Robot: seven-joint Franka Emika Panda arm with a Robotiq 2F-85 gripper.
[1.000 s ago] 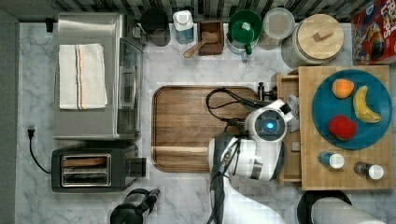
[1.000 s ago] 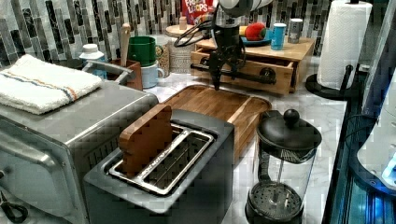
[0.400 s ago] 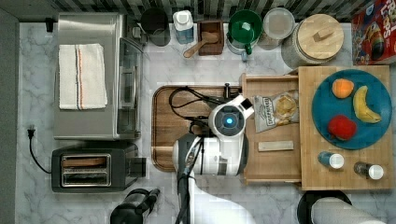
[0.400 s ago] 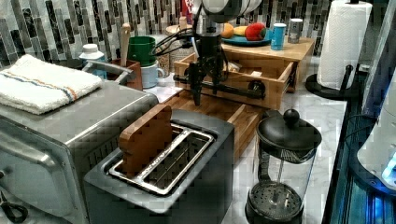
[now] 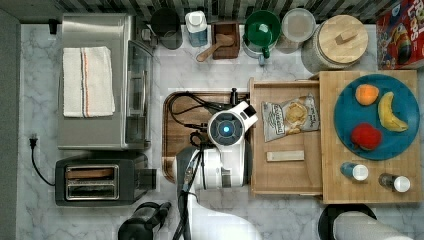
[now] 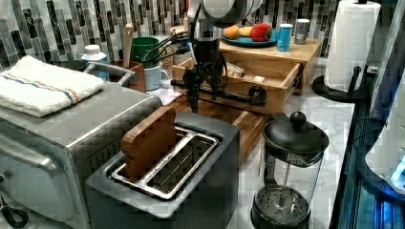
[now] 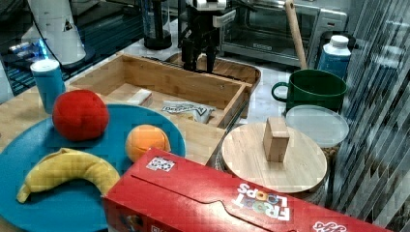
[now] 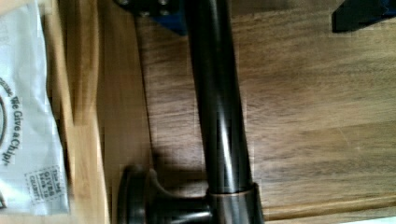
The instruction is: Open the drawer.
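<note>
Inside drawer (image 5: 285, 172): chip bag (image 5: 288, 118), small block (image 5: 284, 156).

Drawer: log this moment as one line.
drawer: pulled out over tray | gripper: open, straddling handle | inside: chip bag, small block

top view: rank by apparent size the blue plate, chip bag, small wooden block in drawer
1. Round blue plate holding the fruit, clearly largest.
2. Silvery chip bag in the open bamboo-coloured wooden drawer.
3. Small pale wooden block, smallest.
</note>
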